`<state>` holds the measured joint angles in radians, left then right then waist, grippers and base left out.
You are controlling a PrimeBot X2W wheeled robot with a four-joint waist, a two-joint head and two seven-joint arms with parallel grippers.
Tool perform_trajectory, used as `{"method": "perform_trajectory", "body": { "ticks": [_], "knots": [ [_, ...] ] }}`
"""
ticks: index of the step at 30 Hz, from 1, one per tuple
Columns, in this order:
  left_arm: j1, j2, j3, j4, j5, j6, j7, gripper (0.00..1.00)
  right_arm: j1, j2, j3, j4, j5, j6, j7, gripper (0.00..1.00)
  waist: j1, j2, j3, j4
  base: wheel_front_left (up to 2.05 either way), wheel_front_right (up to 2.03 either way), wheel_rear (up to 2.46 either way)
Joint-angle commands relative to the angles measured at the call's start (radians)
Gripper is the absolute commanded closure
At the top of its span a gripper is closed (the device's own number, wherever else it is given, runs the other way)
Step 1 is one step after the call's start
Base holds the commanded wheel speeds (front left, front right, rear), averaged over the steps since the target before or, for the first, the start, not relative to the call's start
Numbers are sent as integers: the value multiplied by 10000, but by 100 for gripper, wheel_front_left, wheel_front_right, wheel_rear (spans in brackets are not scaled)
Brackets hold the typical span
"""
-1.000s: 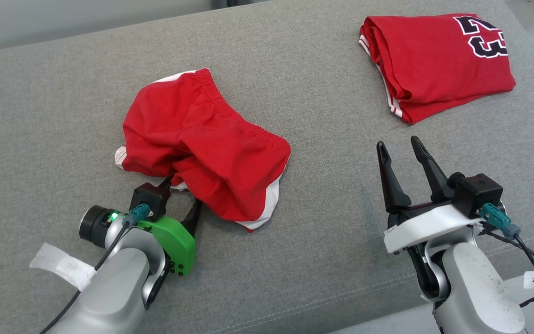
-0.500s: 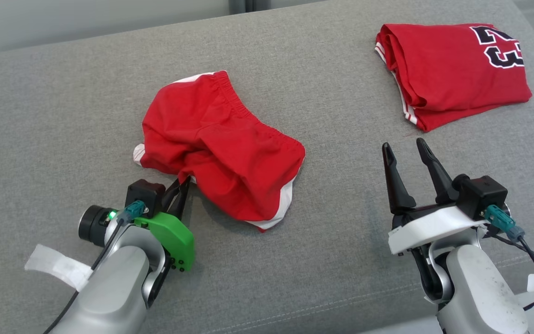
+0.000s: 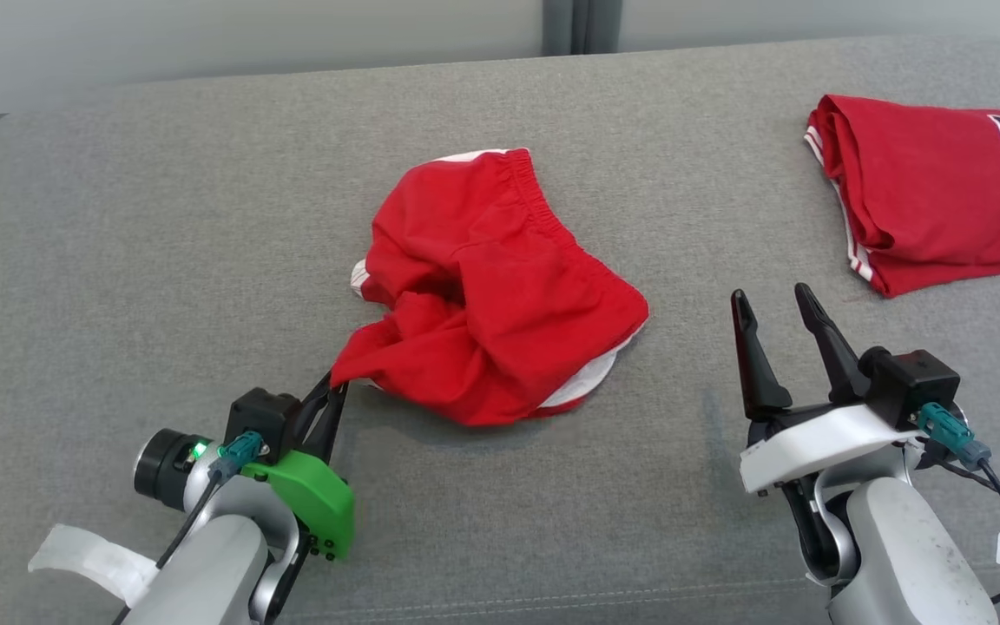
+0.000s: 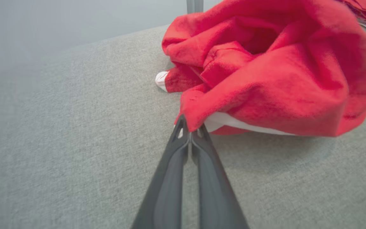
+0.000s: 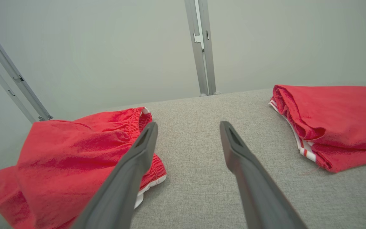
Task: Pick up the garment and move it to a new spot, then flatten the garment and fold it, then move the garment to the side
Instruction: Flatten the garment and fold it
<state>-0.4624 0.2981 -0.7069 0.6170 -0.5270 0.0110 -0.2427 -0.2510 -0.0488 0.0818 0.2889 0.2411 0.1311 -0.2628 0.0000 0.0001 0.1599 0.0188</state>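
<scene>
Pinching the near corner of the crumpled red shorts [image 3: 500,286], which lie in the middle of the grey couch [image 3: 161,217], the left hand [image 3: 332,391] is clamped shut, apparently to drag them elsewhere; the right hand [image 3: 778,317] hangs spread and empty nearby

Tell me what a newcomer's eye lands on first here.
The crumpled red shorts at the middle of the grey cushion, their near corner pinched in the shut left gripper. Next, the folded red jersey with a black number at the far right, beyond the open, empty right gripper.
</scene>
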Motion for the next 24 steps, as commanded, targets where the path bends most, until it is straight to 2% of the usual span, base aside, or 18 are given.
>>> {"method": "perform_trajectory", "body": {
  "ticks": [1, 11, 24],
  "knots": [
    [226, 183, 9, -242, 66, 121, 99, 100, 91, -34, -35, 26, -64, -7, -30, 0, 0, -1, -261, 508, 0, 0, 0],
    [1468, 918, 44, -2297, -213, 804, 883, 100, 164, -37, -96, 70, -62, -7, -30, 0, 0, -1, -254, 1076, 0, 0, 0],
    [2854, 1220, -60, -3552, -619, 1424, 1412, 100, 110, -37, -142, 199, -134, -7, -30, 0, 0, -1, -285, 1245, 0, 0, 0]
  ]
}}
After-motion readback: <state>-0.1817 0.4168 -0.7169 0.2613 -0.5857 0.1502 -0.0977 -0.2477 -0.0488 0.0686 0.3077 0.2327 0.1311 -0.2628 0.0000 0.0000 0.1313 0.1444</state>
